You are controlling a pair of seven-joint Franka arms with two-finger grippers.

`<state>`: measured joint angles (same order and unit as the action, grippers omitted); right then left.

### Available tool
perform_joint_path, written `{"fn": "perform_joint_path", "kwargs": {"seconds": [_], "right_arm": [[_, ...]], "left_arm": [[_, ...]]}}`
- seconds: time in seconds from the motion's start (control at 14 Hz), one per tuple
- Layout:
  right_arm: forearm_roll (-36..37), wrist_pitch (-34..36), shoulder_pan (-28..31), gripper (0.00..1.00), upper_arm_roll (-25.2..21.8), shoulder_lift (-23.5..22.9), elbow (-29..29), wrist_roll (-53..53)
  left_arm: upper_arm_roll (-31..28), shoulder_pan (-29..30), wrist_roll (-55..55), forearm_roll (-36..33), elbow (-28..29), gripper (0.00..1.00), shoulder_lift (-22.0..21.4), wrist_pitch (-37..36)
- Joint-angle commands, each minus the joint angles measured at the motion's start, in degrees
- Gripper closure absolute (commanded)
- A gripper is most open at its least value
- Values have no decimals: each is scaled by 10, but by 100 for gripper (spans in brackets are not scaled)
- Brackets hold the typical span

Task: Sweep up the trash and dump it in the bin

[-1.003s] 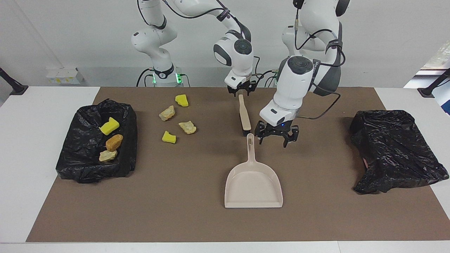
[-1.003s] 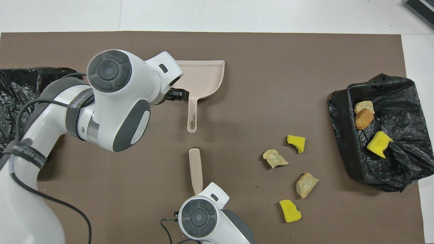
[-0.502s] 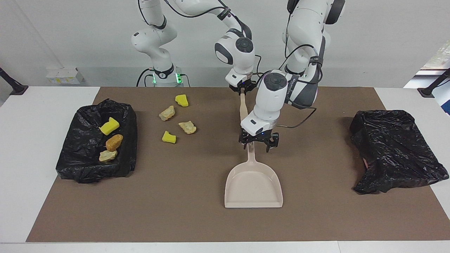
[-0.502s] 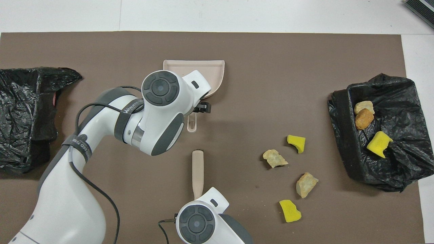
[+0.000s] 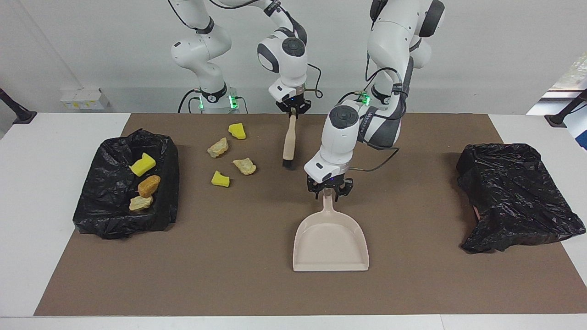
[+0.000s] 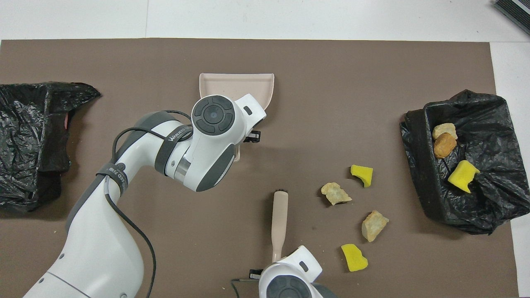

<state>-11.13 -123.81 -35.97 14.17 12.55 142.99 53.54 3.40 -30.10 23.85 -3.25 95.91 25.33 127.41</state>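
Four loose lumps of trash lie on the brown mat: two yellow (image 5: 236, 131) (image 5: 220, 179) and two beige (image 5: 218, 147) (image 5: 245, 166). Three more sit in the black-lined bin (image 5: 167, 183) at the right arm's end. My right gripper (image 5: 292, 112) is shut on the handle of the beige brush (image 5: 289, 142) (image 6: 279, 217). The brush hangs bristles-down beside the loose lumps. My left gripper (image 5: 329, 192) is down on the handle of the beige dustpan (image 5: 330, 238) (image 6: 236, 85), its fingers closing round it. The pan lies flat on the mat.
A crumpled black bag (image 5: 518, 197) lies at the left arm's end of the table. The mat (image 5: 206, 275) covers most of the white table. Bare mat lies between the dustpan and the bin.
The left gripper swung over the dustpan handle, came down and began to close on it. The right gripper shut on the brush, lifted it and carried it toward the loose trash.
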Motion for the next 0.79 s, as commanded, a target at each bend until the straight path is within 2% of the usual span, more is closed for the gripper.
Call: {"fn": "perform_joint_path", "kwargs": {"seconds": [0.0, 0.14, 0.43, 0.72], "right_arm": [[30, 76, 62, 100, 3, 78, 31, 16], [44, 124, 96, 100, 3, 104, 31, 34], [58, 166, 178, 100, 4, 105, 40, 61], [58, 192, 248, 100, 4, 106, 54, 62]], "left_arm": [[-5, -4, 7, -14, 8, 100, -8, 0], [-5, -3, 4, -13, 9, 100, -9, -10], [-8, 4, -10, -15, 2, 100, -23, -36], [-8, 35, -193, -16, 2, 100, -60, -86]]}}
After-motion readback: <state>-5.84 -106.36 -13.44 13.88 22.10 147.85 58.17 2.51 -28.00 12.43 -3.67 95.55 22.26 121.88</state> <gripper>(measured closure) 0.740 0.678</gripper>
